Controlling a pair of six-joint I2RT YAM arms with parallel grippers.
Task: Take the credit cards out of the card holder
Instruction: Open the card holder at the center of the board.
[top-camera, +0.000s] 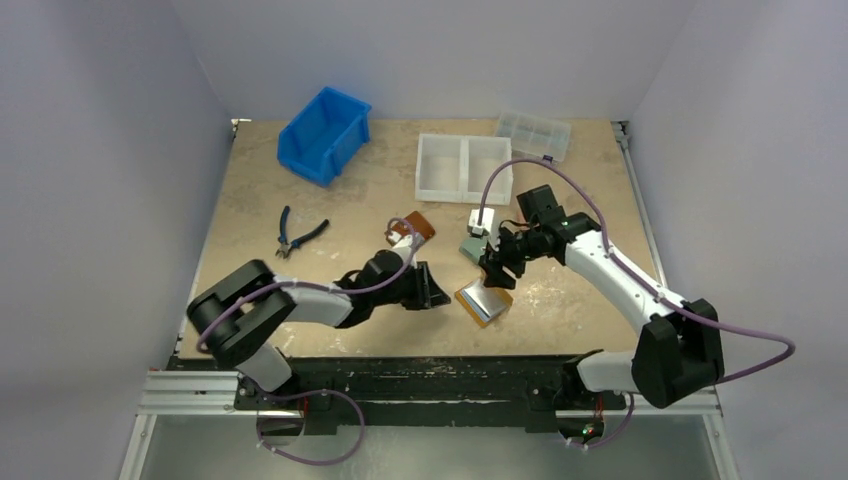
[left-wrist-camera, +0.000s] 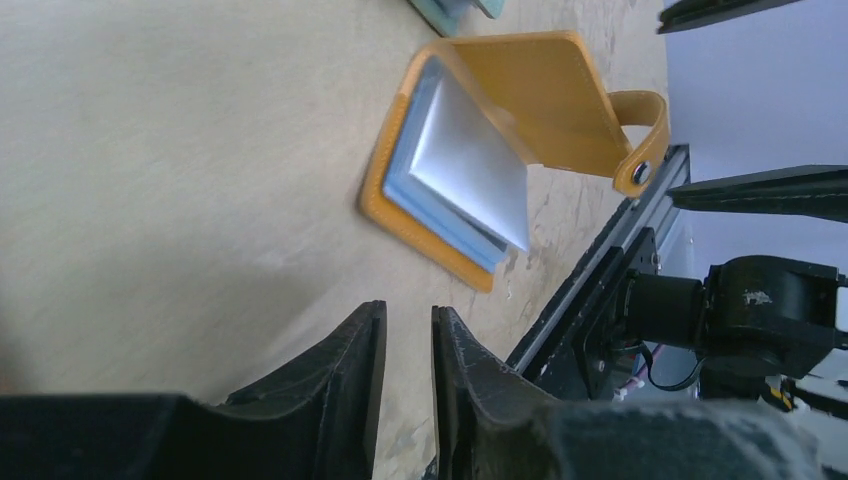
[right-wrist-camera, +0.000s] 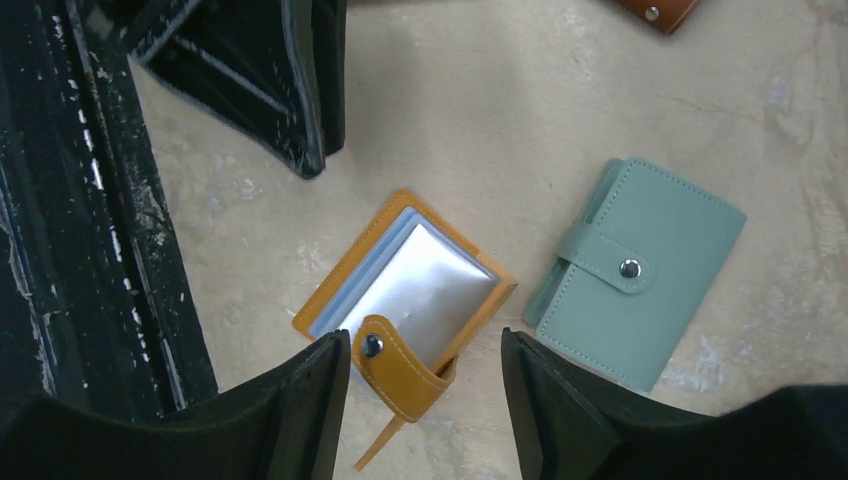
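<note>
A: Holder (top-camera: 483, 302), where is it?
B: On the table (top-camera: 350, 200), near the front edge, lying open. The cover is spread to one side, and the tab (right-wrist-camera: 400, 375) w/ its snap curls up from it.
A: And the cards?
B: Cannot say for sure. The top sleeve (left-wrist-camera: 470, 170) shows a pale silver face, w/ bluish sleeve edges stacked under it. Whether that is a card or only plastic, I cannot tell.
A: Left gripper (left-wrist-camera: 410, 312)?
B: Low over the table, just left of the holder, not touching it. Fingers are nearly together, only a narrow gap, nothing in it.
A: Right gripper (right-wrist-camera: 425, 345)?
B: Above the holder, pointing down. Fingers are wide apart, nothing held. In the wrist view the tab sits between them, close to one finger. Contact or not, I cannot tell.
A: Other things nearby?
B: Teal wallet (right-wrist-camera: 635, 285), snapped shut, just beside the holder on its far side. Brown wallet (top-camera: 415, 228) is a bit further back, by the left arm's wrist. Toward the back: pliers (top-camera: 298, 236), blue bin (top-camera: 325, 133), white tray (top-camera: 465, 168), clear box (top-camera: 533, 133), all well apart from the holder.
</note>
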